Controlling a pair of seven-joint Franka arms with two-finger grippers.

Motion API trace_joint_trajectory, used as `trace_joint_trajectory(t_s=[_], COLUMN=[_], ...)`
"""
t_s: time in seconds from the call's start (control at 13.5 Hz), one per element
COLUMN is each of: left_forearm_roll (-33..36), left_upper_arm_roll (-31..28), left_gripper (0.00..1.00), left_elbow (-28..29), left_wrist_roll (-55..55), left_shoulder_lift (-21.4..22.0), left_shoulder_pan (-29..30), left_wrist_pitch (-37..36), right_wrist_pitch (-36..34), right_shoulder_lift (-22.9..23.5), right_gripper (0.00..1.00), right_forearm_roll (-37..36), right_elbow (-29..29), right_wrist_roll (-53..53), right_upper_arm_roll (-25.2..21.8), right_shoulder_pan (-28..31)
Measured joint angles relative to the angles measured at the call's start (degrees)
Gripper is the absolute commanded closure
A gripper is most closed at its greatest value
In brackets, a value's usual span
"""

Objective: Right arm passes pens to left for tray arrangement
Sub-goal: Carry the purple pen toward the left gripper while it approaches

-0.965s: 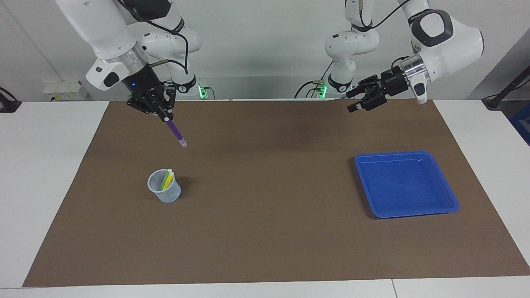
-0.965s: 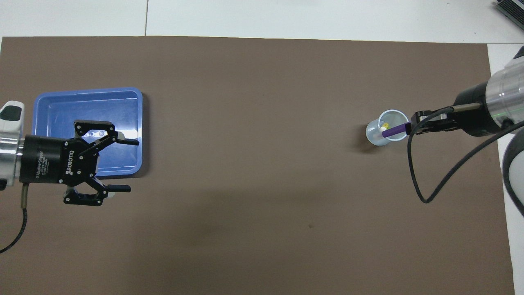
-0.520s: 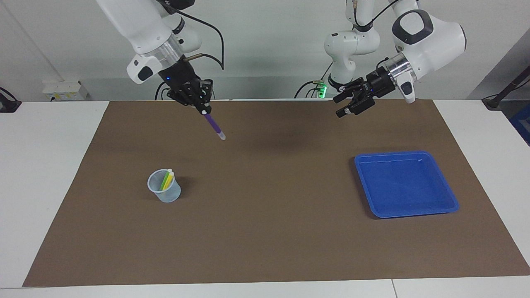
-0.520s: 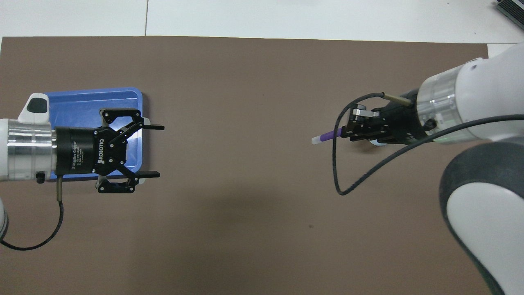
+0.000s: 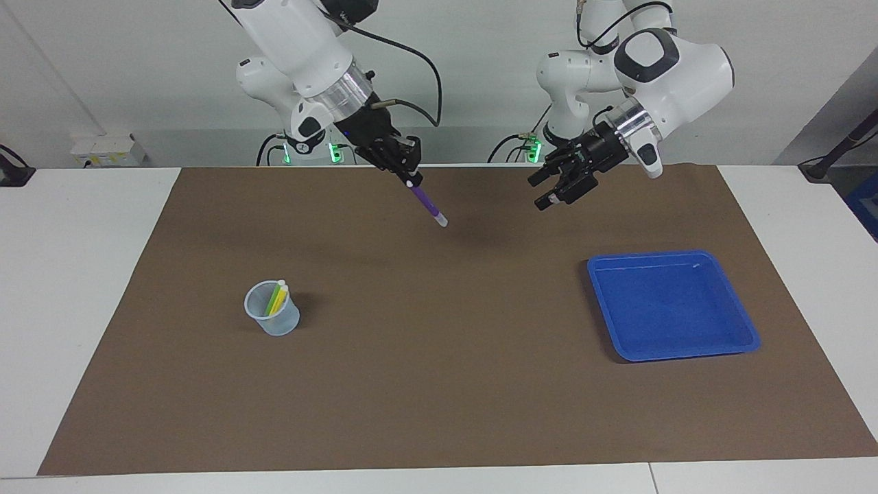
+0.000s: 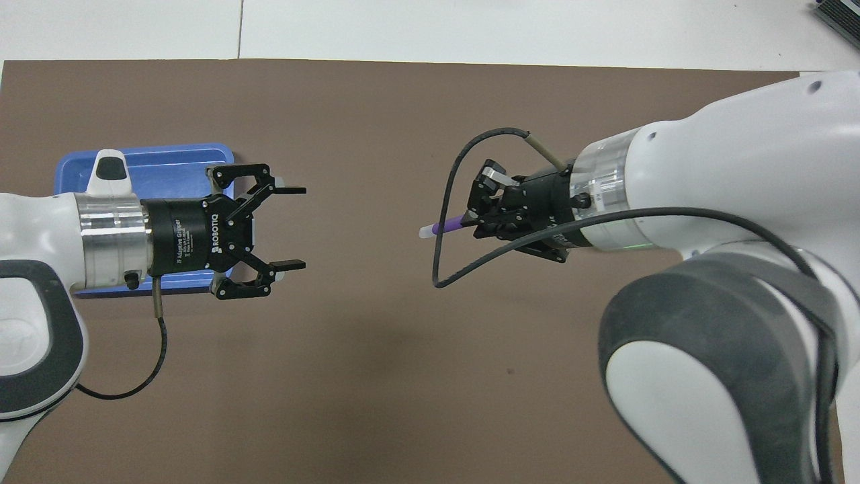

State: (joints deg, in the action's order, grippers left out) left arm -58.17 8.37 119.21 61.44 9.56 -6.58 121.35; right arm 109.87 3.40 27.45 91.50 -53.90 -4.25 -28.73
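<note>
while right gripper (image 5: 409, 180) clamps purple pen (image 5: 429, 206) midair — left gripper (image 5: 549, 193) spread wide, empty.

We count three pens total: one purple pen (image 5: 426, 203) up in the air, plus a yellow pen (image 5: 280, 298) and a green pen (image 5: 272, 300) standing in the one clear cup (image 5: 272, 317). One blue tray (image 5: 672, 304), one brown mat (image 5: 439, 384) on the tabletop, and two robot arms, each with one pincer.
</note>
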Motion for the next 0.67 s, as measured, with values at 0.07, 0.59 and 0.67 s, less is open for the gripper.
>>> trace_joint_trajectory(t_s=[0.07,0.59,0.67], left_forearm_roll=[-0.36,-0.64,-0.64], left_upper_arm_roll=[0.03,0.11,0.1], left_gripper=[0.05,0.27,0.29], left_elbow=[0.07,0.36,0.38], left_wrist_roll=[0.08,2.67,2.78], left_shoulder_lift=[-0.53,-1.2,-1.2], left_shoulder_pan=[-1.98,-7.79,-8.07], left_wrist_pitch=[2.23,7.2,7.2], right_wrist_pitch=[1.41,5.24,5.25], right_shoulder_lift=[0.34,1.49,1.49], right_gripper=[0.89,0.89,0.89], right_forearm_roll=[0.0,0.03,0.03], right_elbow=[0.08,0.13,0.13], right_wrist_roll=[-2.56,-8.96,-8.96], right_upper_arm_roll=[0.02,-0.01,-0.02], right_shoulder_pan=[-1.39,-4.82,-4.82])
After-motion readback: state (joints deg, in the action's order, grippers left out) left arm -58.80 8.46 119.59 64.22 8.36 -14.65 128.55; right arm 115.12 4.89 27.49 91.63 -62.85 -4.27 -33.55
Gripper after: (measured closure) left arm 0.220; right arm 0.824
